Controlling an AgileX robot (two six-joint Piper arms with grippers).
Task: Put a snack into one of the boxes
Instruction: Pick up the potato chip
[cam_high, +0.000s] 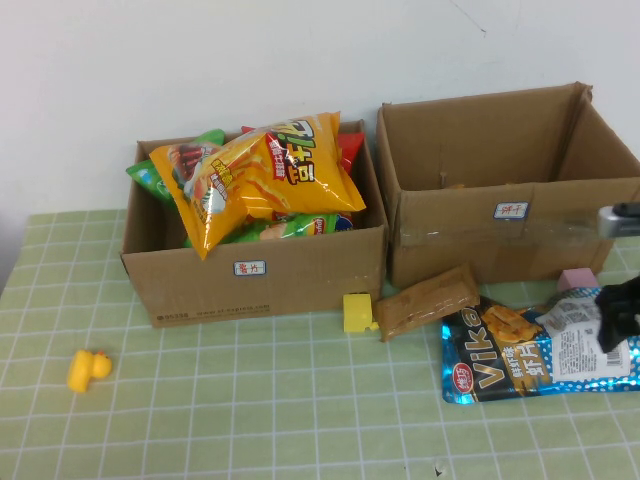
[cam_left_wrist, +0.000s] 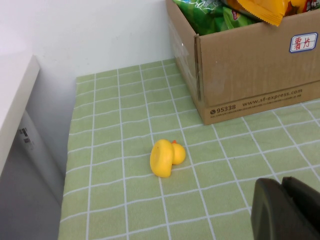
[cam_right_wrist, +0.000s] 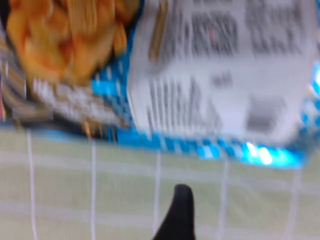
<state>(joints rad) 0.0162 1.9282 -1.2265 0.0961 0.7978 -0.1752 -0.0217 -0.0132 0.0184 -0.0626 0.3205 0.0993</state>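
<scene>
A blue snack bag (cam_high: 530, 350) lies flat on the green mat in front of the empty right box (cam_high: 500, 235). It fills the upper part of the right wrist view (cam_right_wrist: 200, 85). My right gripper (cam_high: 615, 325) hangs over the bag's right end, apart from it. Only one of its dark fingertips (cam_right_wrist: 182, 200) shows, with wide free space beside it, so it is open and empty. A brown snack packet (cam_high: 428, 300) lies in front of the right box. The left box (cam_high: 250, 275) is piled with chip bags (cam_high: 262, 175). My left gripper (cam_left_wrist: 282, 187) is shut and empty, well above the mat near the left box's corner.
A yellow toy duck (cam_high: 88, 369) lies on the mat at the left, also in the left wrist view (cam_left_wrist: 166, 157). A yellow block (cam_high: 357, 312) sits by the left box. A pink block (cam_high: 577, 279) sits in front of the right box. The wall stands behind the boxes.
</scene>
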